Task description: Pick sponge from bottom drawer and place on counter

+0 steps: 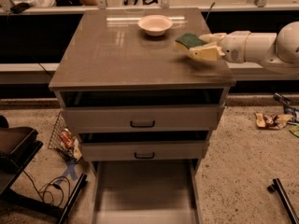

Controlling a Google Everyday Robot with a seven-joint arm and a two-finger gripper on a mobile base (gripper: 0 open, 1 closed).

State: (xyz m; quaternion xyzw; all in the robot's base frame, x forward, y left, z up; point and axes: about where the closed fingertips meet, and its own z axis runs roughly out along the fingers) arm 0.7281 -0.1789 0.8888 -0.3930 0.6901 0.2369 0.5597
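Note:
The sponge point(188, 41), dark green on top with a pale yellow layer, is in my gripper point(196, 46) just above the right part of the counter point(121, 55). My white arm reaches in from the right edge. The gripper's pale fingers point(205, 53) are opening around the sponge's right side. The bottom drawer point(142, 190) is pulled out below the cabinet, its flat grey floor bare.
A white bowl point(155, 24) stands at the back of the counter, left of the sponge. Two grey drawers with black handles point(142, 123) sit slightly open. A wire basket point(63, 139) and cables lie on the floor at left, litter at right.

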